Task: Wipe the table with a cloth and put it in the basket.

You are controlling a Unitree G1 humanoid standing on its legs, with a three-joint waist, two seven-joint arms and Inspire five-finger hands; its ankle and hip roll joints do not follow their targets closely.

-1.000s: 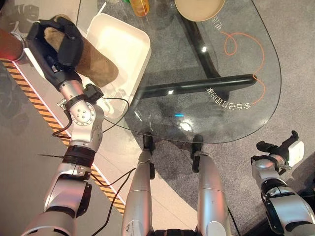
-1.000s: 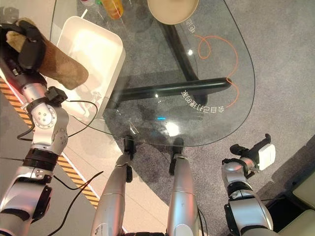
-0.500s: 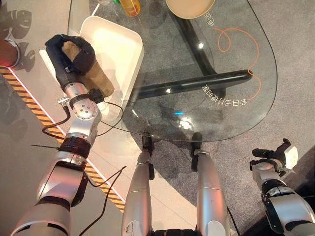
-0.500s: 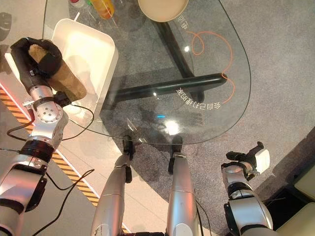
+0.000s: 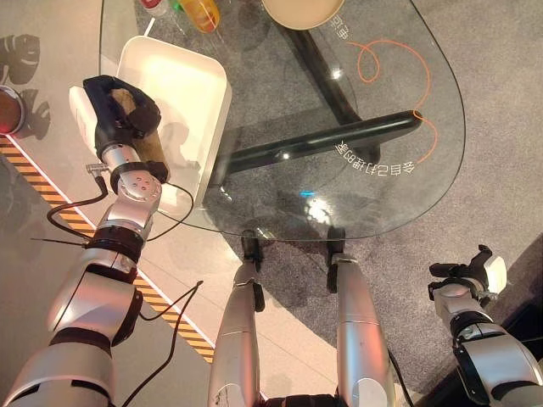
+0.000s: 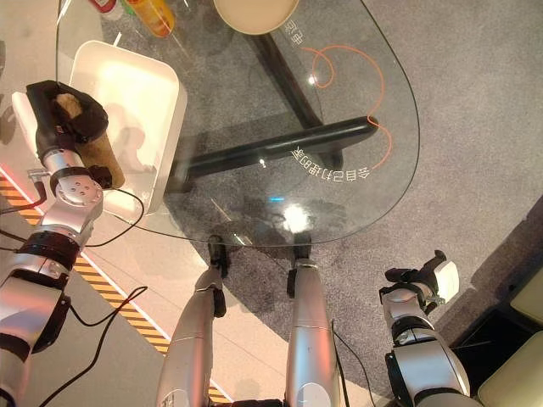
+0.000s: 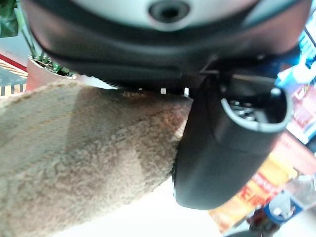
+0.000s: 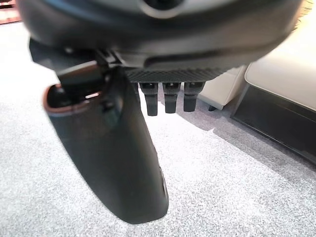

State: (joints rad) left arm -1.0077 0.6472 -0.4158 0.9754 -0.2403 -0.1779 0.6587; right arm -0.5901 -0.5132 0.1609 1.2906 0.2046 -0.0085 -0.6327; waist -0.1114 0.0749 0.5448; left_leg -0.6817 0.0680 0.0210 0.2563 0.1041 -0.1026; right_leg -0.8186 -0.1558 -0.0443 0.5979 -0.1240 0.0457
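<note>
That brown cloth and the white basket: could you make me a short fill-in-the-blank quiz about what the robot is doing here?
1. The brown cloth is held in the robot's ____ hand.
2. That hand hangs over the ____ basket.
3. The table has a top made of ____.
4. The right hand, low beside the table, holds ____.

Missing words: left; white; glass; nothing

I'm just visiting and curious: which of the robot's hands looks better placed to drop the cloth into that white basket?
The left hand. Its fingers are curled round the brown fuzzy cloth right over the white rectangular plastic basket. The right hand hangs empty, beside the glass table.
</note>
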